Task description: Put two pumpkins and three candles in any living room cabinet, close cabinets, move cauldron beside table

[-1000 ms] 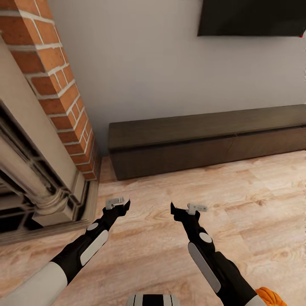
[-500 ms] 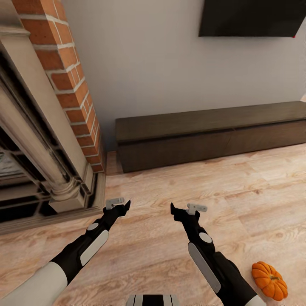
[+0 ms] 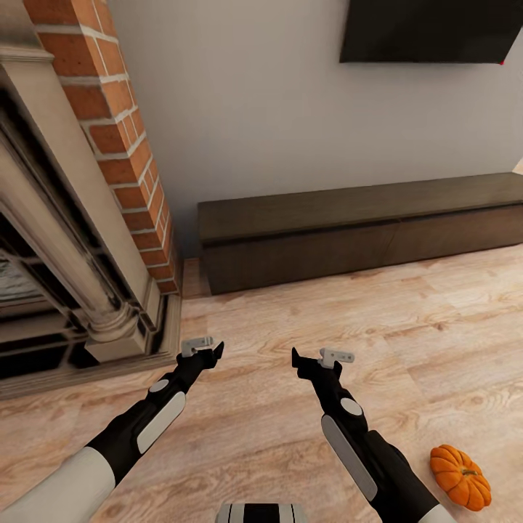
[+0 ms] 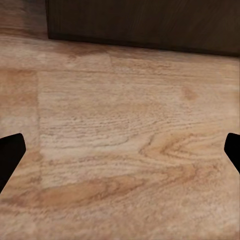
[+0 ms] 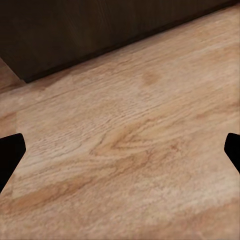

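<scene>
Ribbed orange pumpkin on grained wood floor near the dark flat-fronted cabinet; both end effectors spread wide, empty.

bare wood floor lies open up to the cabinet; the brick fireplace blocks the left; a pumpkin sits right

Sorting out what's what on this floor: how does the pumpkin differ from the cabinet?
The pumpkin is small, round, ribbed and bright orange; the cabinet is long, low, flat-fronted and dark brown. The pumpkin lies loose on the open floor beside the right arm; the cabinet stands against the wall, its fronts shut. Both rest on the wood floor.
</scene>
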Robot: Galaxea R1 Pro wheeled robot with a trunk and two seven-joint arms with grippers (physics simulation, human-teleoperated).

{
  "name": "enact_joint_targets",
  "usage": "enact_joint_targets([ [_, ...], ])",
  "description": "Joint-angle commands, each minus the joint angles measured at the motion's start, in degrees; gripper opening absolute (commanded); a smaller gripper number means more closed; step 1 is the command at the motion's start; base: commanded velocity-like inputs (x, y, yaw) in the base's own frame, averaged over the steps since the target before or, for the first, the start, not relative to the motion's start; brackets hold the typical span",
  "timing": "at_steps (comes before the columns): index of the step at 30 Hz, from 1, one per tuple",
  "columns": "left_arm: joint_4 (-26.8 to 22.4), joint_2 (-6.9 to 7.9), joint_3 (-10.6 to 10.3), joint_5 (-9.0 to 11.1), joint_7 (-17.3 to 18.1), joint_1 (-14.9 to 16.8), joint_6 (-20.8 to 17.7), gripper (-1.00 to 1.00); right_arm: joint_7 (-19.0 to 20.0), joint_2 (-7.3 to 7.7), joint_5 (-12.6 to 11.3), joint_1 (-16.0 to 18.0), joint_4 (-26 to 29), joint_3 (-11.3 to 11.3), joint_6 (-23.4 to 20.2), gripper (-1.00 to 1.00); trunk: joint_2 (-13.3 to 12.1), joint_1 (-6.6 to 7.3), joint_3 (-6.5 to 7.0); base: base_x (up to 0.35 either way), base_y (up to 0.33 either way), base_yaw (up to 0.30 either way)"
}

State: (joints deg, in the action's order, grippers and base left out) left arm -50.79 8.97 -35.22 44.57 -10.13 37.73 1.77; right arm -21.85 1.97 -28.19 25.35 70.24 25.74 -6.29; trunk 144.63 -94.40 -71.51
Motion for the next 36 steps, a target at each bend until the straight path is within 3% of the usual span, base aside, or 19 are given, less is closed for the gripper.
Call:
enact_joint_targets([
  [1,-0.11,0.09,-0.35,0.52,-0.49,0.07,0.16,1.0,-0.47,0.06,-0.27,0.05,0.08,0.19,-0.22,1.0,0.02,0.01,-0.05,-0.001,0.001,0.0],
  [5,-0.24,0.09,-0.31,0.52,-0.5,0.07,0.06,1.0,-0.47,0.05,-0.27,0.05,-0.03,0.17,-0.22,1.0,0.02,0.01,-0.05,0.0,0.0,0.0],
  [19,-0.43,0.08,-0.15,0.58,-0.5,0.07,-3.48,1.0,-0.47,-0.01,-0.27,0.05,-0.62,0.18,-0.22,1.0,-0.17,0.37,3.05,0.0,0.0,0.0],
  [36,0.16,0.0,0.06,0.66,-1.9,0.15,-11.59,1.0,-0.47,-0.03,-0.29,0.06,-1.08,0.17,-0.22,1.0,-0.39,0.81,6.82,0.0,0.0,0.0],
])
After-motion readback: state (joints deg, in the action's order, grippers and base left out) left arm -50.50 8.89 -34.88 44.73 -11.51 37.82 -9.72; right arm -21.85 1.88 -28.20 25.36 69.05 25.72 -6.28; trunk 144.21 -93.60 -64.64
